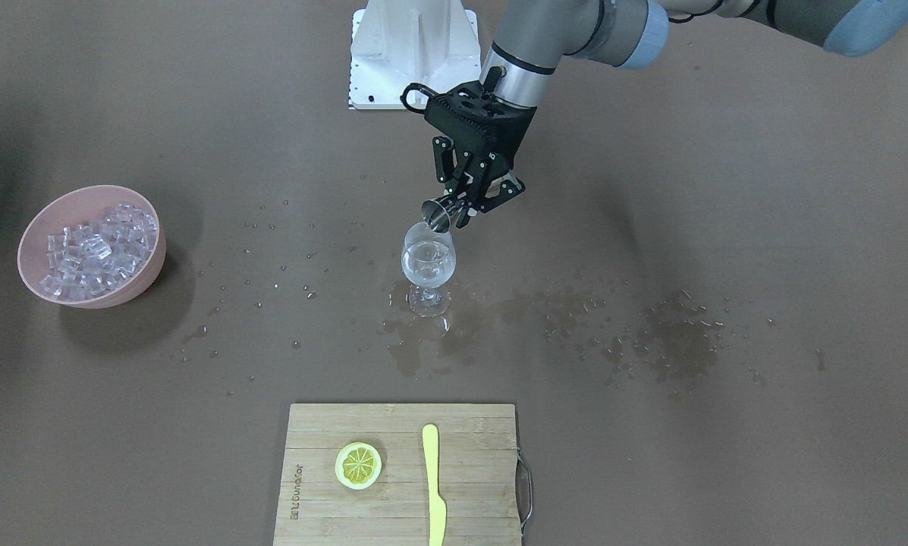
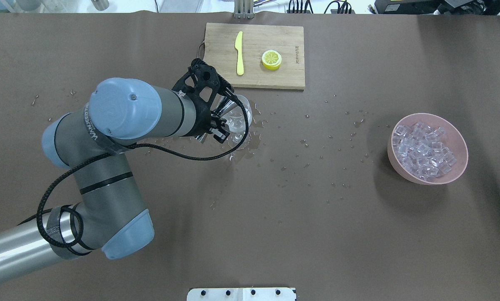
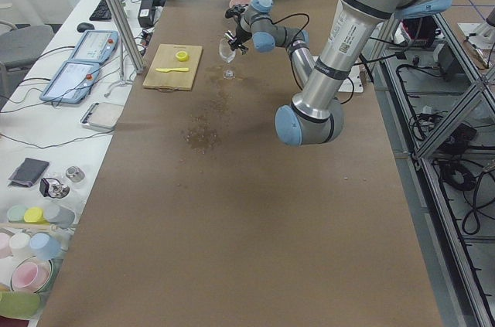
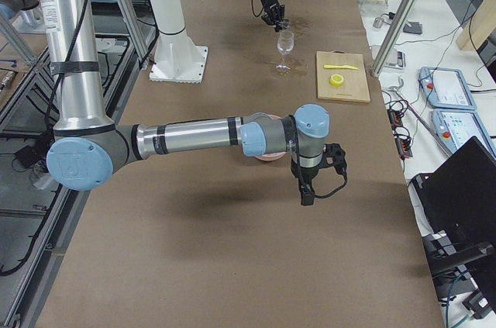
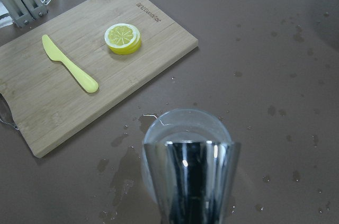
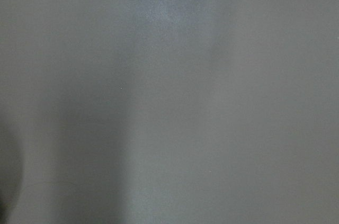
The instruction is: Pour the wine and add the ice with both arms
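The left gripper (image 1: 461,206) is clenched on a small metal cup (image 1: 438,214), just above the centre of the front-facing view. The cup is tipped on its side, with its mouth at the rim of the wine glass (image 1: 428,262) directly below. The glass stands upright in a wet patch and holds clear liquid partway up its bowl. The pour therefore looks to be under way or nearly finished. No stream can be made out between cup and glass.

The ice (image 1: 97,250) is heaped in the pink bowl (image 1: 146,277) at the middle left of that view, well apart from the glass. No cubes can be made out in the glass, so the ice step appears to be left to do.

The right gripper (image 4: 310,188) shows only in the right-side view, at lower centre, pointing down. It is wide open.

At bottom centre of the front-facing view, a cutting board (image 1: 400,432) carries a lemon slice (image 1: 358,465) and a yellow knife (image 1: 433,485).
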